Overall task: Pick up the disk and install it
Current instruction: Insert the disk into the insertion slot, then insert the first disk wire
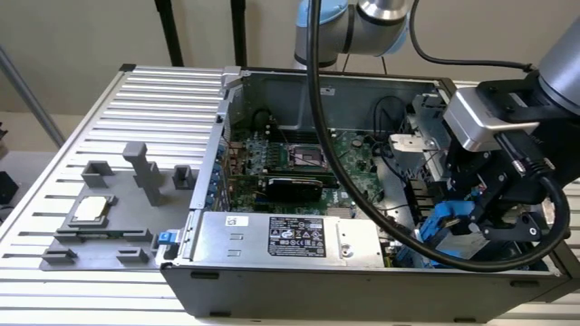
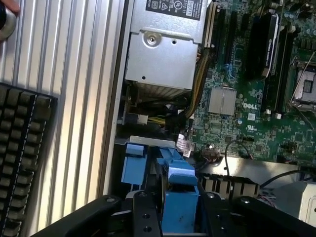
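In the exterior view, an open computer case (image 1: 299,288) lies on a slatted table (image 1: 163,88). The gripper (image 1: 480,217) reaches into the case's four o'clock corner, just past the power supply (image 1: 290,238). The disk (image 1: 446,221) shows there as bright blue carrier plastic at the fingertips, with its silver body partly hidden behind the tool and cable. A small CPU chip (image 1: 91,209) sits well apart on a grey fixture at nine o'clock.

In the wrist view, the gripper (image 2: 178,217) has its black fingers (image 2: 143,217) on either side of the disk (image 2: 180,192). The disk is seen edge-on as a blue block, and the fingers are open around it. A second blue part, probably the drive cage (image 2: 133,165), is just beside it, and the motherboard (image 2: 247,108) lies beyond.

As a judgement, the drive is dense for its size and rigid, while its plastic carrier can flex and its smooth surface may slip. The drive is sensitive to shock, so knocks against the bay's metal could harm it. The carrier's two opposite side rails look like the best place to grip, since that keeps pressure off the label face and the circuit side.
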